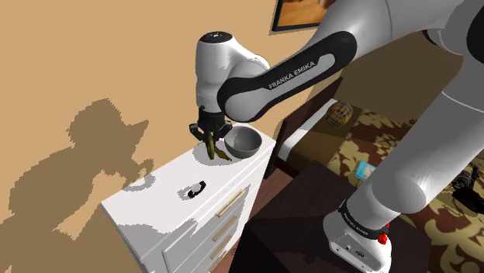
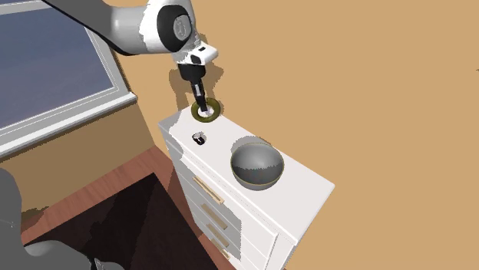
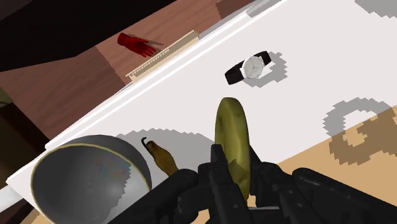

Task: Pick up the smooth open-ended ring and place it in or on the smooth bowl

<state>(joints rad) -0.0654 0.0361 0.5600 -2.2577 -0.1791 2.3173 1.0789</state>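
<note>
Ring pinched on edge, bowl close by

The gripper (image 1: 211, 139) clasps the olive ring (image 3: 230, 133) upright between its fingers, apparently lifted off the white dresser (image 1: 163, 186). The grey bowl (image 1: 242, 142) sits just to the shoulder view's right of it. The watch (image 1: 194, 189) lies well apart, nearer the camera, so the short path looks open.

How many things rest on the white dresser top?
3: the grey smooth bowl near one end, the black-strapped wristwatch mid-top, a brown curved piece beside the bowl. The olive-green ring is in the fingers.
</note>
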